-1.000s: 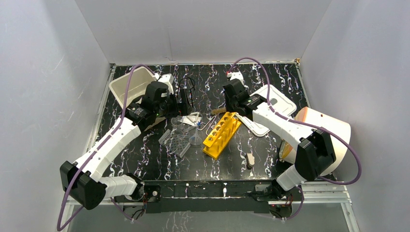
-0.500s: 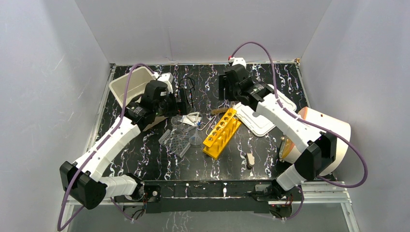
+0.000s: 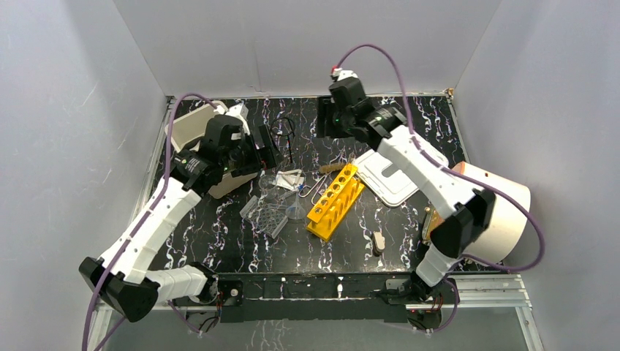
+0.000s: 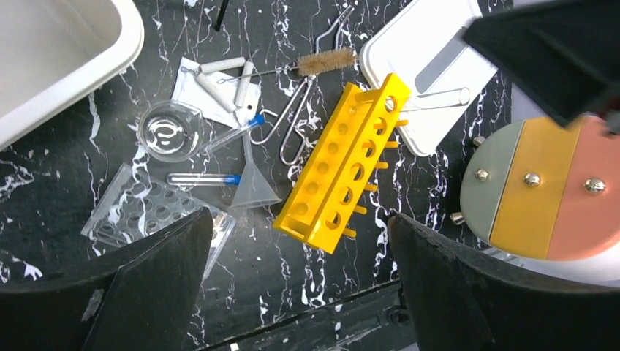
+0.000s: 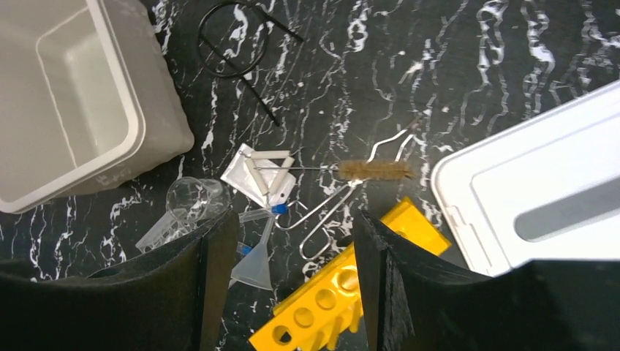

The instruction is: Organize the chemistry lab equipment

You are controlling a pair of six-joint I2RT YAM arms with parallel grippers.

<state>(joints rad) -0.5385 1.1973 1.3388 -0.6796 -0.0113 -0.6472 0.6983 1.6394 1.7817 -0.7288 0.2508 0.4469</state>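
The right arm has swung away from the yellow six-hole tube rack [image 3: 335,201], where its pincer hovered a second ago. It now reaches over the far part of the black marbled desk [image 3: 219,238]. The right pincer [image 5: 292,219] stands apart with nothing in it. The left arm has drawn back toward the beige bin [image 3: 191,126], and the left pincer [image 4: 300,223] is spread wide, also empty. Nothing on the desk has shifted.

The big white cylinder [image 3: 490,208] sits at the right edge. Only the left wrist view shows its face (grey, yellow and salmon bands with screw heads). The white slotted lid [image 3: 398,175] lies just right of the rack, which lies slantwise in mid-desk. The clear well tray [image 3: 265,214] lies to the rack's left.

The black wire loop [image 5: 234,36] shows whole in the right wrist view, well beyond the clutter. The wrist views also resolve what blurs from above: a clear beaker [image 4: 169,130], a funnel [image 4: 252,186], wire tongs [image 4: 296,121], a bristle brush [image 4: 325,62] and blue-capped tubes [image 4: 201,178]. Only the top view shows a small tan piece [image 3: 378,240] near the front edge.
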